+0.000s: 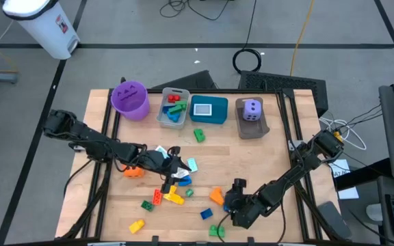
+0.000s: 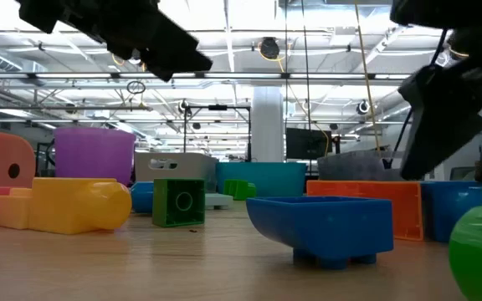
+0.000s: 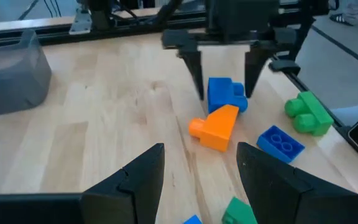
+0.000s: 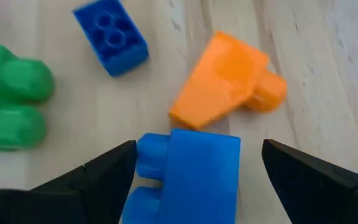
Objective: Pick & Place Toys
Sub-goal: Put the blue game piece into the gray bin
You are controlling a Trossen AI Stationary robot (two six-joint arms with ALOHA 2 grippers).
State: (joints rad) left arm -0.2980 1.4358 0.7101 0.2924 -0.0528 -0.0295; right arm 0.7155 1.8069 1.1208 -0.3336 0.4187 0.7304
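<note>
My right gripper (image 1: 232, 201) stands open near the table's front edge, tilted downward. Its two fingers stand on either side of a blue brick (image 4: 188, 177) that lies on the table; I cannot tell whether they touch it. An orange brick (image 4: 225, 81) lies right beside that blue brick. A smaller blue brick (image 4: 110, 36) and a green brick (image 4: 11, 102) lie close by. My left gripper (image 1: 176, 164) hovers over the middle of the table, open with nothing between its fingers, beside a white and blue card (image 1: 192, 164).
Along the far edge stand a purple bucket (image 1: 130, 100), a grey bin (image 1: 174, 108) with bricks, a teal bin (image 1: 208, 109) with a card and a brown bin (image 1: 252, 117) with a purple die. Several loose bricks (image 1: 173, 197) lie left of centre.
</note>
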